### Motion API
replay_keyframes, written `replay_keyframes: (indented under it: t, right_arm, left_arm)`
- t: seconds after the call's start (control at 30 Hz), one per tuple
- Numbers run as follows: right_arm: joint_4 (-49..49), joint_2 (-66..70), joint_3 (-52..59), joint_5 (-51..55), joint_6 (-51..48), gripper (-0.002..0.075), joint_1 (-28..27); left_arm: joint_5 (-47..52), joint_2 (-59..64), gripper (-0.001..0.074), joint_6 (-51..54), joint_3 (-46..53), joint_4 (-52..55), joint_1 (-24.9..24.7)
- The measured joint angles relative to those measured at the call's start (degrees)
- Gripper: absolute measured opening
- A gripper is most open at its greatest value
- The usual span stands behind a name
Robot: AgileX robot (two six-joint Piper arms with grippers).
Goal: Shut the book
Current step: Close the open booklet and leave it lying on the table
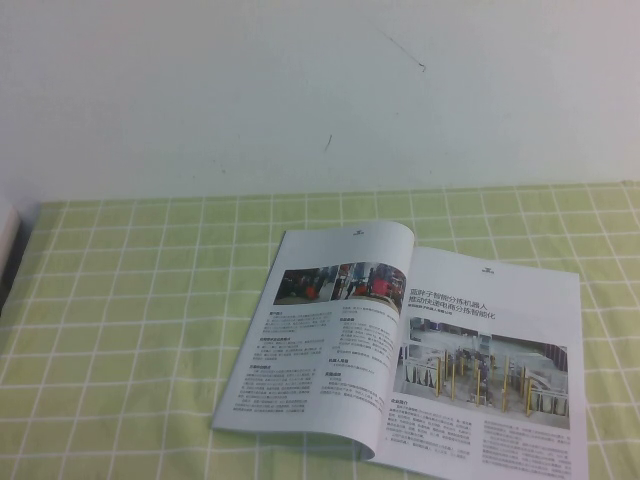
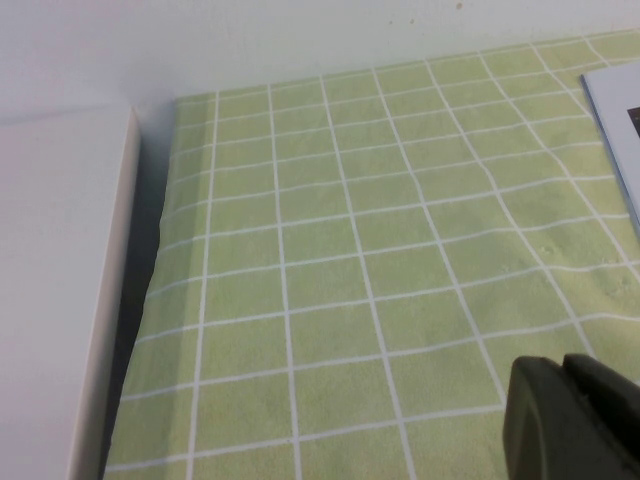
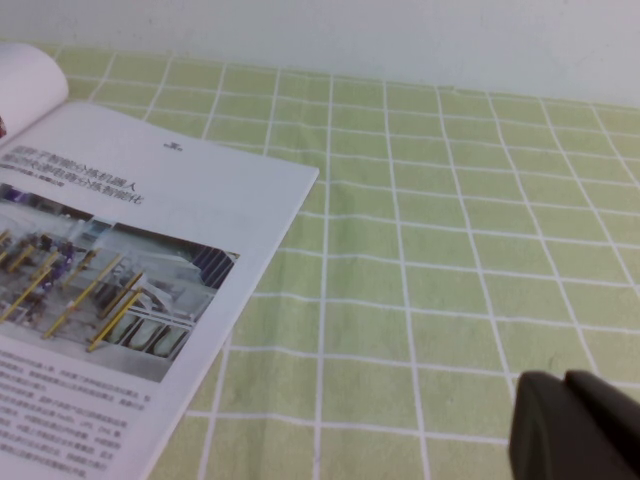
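An open magazine (image 1: 400, 350) lies on the green checked cloth, right of the table's middle. Its left page (image 1: 320, 330) curves up at the spine and its right page (image 1: 490, 360) lies flat. Neither arm shows in the high view. In the left wrist view my left gripper (image 2: 568, 362) hovers shut and empty over bare cloth, and a corner of the magazine (image 2: 615, 120) shows well beyond it. In the right wrist view my right gripper (image 3: 563, 378) is also shut and empty, over cloth to the side of the magazine's right page (image 3: 120, 250).
The green cloth with white grid lines (image 1: 140, 300) covers the table up to a white wall (image 1: 300, 90). A white panel (image 2: 55, 300) stands along the cloth's left edge, seen as a sliver (image 1: 6, 235) in the high view.
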Motion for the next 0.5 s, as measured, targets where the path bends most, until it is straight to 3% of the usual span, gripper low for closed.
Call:
replay_keyframes:
  t: [0.23,0.5]
  right_arm:
    - [-0.5,0.0,0.3,-3.8,0.0,-0.0003,0.0]
    - [-0.6,0.0,0.4,-26.5,0.0,-0.0003,0.0]
  left_arm:
    - [-8.9,0.0,-0.0003,0.0,0.6,0.0,0.0]
    - [-34.4,0.0,-0.0003,0.0,0.6,0.0,0.0]
